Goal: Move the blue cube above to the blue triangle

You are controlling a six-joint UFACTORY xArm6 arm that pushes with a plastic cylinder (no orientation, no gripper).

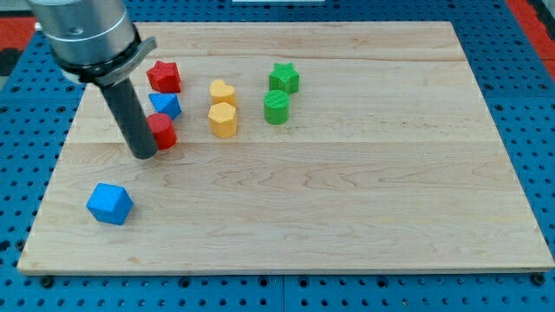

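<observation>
The blue cube [109,204] lies near the view's bottom left of the wooden board [347,199]. The blue triangle [166,105] sits near the view's top left, between a red star [163,76] above it and a red cylinder [162,132] below it. My tip [144,155] is at the end of the dark rod, touching the left side of the red cylinder. It stands above and to the right of the blue cube, a clear gap apart. The rod hides part of the red cylinder.
A yellow heart [222,92] and a yellow hexagonal block [222,120] stand right of the triangle. A green star [284,78] and a green cylinder [276,107] stand further right. Blue perforated table surrounds the board.
</observation>
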